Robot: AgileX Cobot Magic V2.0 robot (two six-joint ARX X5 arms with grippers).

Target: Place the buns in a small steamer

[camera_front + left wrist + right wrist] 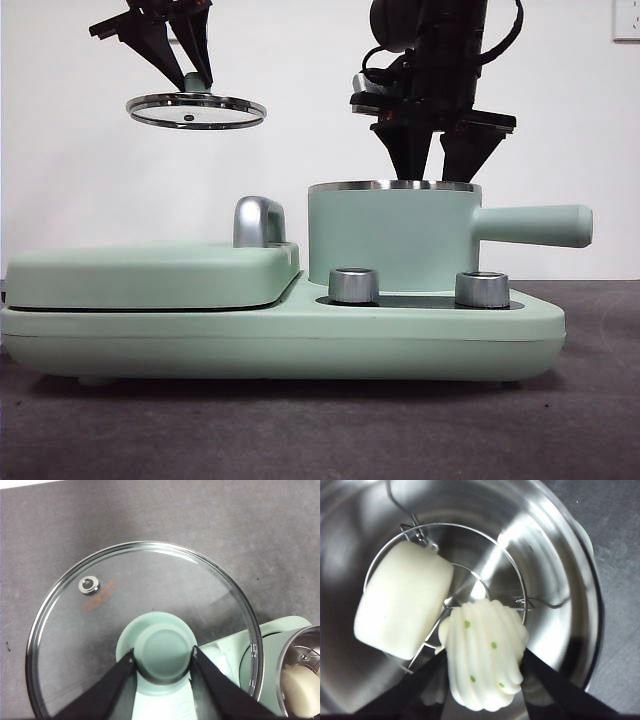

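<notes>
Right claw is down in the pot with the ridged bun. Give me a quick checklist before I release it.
1. Lid off the steamer and held aside by the left claw on its knob: ok.
2. Plain bun already on the wire rack: ok.
3. Ridged bun between the right claw jaws, inside the pot: ok.
4. Ridged bun resting on the rack: cannot tell.
5. The two buns apart from each other: cannot tell; they look close.
6. Right claw inside the steel rim: ok.
</notes>
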